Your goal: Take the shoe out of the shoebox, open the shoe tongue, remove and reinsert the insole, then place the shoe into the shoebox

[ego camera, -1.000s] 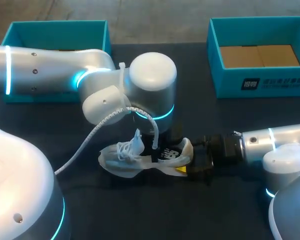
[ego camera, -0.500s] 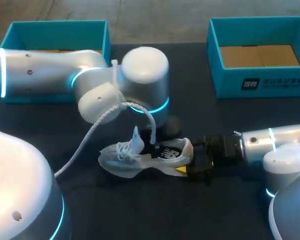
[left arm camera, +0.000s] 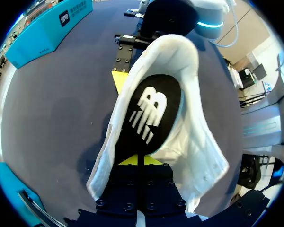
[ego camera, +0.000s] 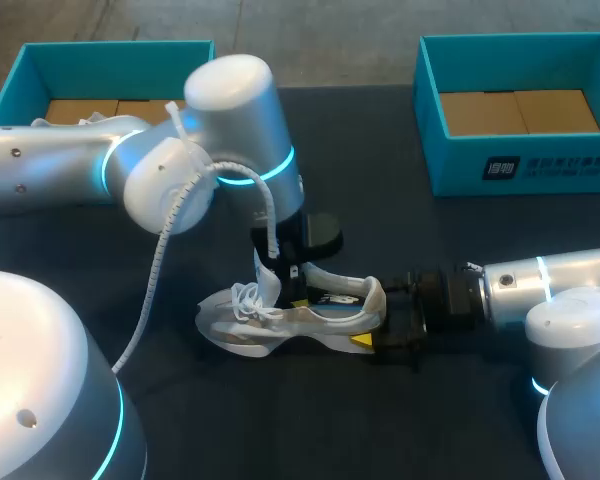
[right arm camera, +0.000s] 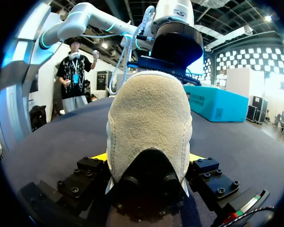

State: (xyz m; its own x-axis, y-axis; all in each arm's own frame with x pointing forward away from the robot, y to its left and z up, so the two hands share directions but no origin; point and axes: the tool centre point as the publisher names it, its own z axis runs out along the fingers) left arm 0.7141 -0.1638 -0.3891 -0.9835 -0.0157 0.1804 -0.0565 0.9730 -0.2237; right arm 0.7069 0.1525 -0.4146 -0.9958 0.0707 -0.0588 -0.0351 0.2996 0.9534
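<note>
A white shoe (ego camera: pixel 245 325) lies on its sole mid-table, toe pointing left, with its tongue (ego camera: pixel 264 272) standing up. My right gripper (ego camera: pixel 372 318) is at the heel, one finger on each side, shut on the shoe (right arm camera: pixel 149 118). My left gripper (ego camera: pixel 292 280) points down into the shoe's opening just behind the tongue. In the left wrist view its yellow tips (left arm camera: pixel 137 161) are pressed together at the near end of the black insole (left arm camera: pixel 149 113), which bears a white logo, and they appear to pinch it. The white collar (left arm camera: pixel 194 118) curves around the insole.
A teal shoebox (ego camera: pixel 520 170) with a cardboard floor stands at the back right. A second teal box (ego camera: pixel 110 50) stands at the back left, partly behind my left arm. A white cable (ego camera: pixel 160 250) loops down from the left arm's wrist.
My left gripper closed inside the shoe's opening. The left arm's wrist then swung up and to the left. The shoe and my right arm stayed where they were.
</note>
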